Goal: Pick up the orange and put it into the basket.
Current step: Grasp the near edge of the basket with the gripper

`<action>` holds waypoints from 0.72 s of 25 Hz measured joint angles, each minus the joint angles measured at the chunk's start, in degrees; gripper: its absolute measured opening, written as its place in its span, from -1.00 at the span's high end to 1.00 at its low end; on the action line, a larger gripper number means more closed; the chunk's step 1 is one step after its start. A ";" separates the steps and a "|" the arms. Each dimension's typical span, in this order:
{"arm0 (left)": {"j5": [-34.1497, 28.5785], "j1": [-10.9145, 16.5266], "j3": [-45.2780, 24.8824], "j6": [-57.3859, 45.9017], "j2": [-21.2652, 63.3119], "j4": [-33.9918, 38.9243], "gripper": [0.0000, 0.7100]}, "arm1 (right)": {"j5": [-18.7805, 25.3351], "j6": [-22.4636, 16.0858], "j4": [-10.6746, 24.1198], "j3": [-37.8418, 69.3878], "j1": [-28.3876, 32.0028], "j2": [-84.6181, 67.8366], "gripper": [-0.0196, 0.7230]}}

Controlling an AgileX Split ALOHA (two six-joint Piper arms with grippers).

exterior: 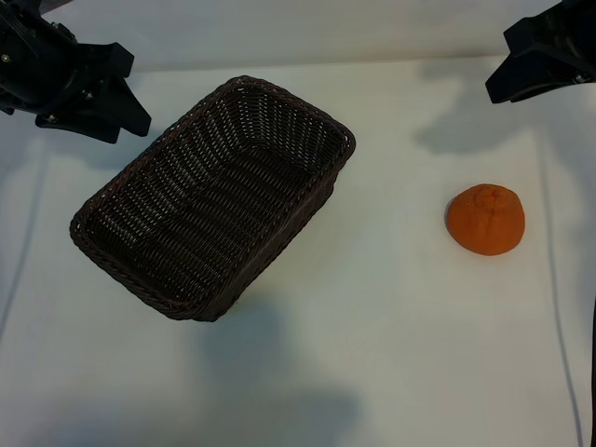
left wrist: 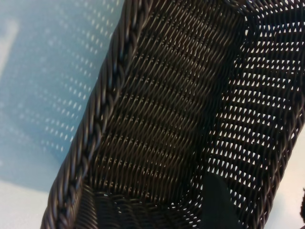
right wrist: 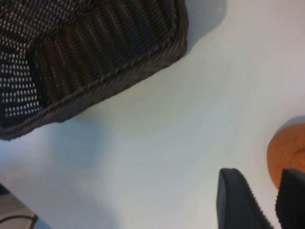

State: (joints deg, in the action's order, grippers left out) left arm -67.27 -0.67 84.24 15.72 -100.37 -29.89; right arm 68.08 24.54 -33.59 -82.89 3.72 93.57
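The orange (exterior: 485, 219) sits on the table (exterior: 391, 307), apart from the basket (exterior: 214, 200).

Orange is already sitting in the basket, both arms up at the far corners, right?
Not quite. The orange is not in the basket; it lies on the table well off to the basket's right, apart from it, and the basket holds nothing. The exterior view shows this. The rest stands: the left gripper and right gripper are up at the far corners.
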 joint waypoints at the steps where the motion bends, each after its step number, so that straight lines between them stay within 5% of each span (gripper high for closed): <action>1: 0.00 0.00 0.00 0.00 0.00 0.00 -0.29 | 0.36 0.00 0.00 0.00 0.00 0.00 0.28; 18: 0.00 0.00 0.00 0.10 0.00 0.00 -0.29 | 0.84 0.00 0.00 0.00 0.00 0.00 0.28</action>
State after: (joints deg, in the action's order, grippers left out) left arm -67.27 -0.67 84.24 15.82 -100.37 -29.89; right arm 68.92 24.54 -33.59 -82.89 3.72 93.57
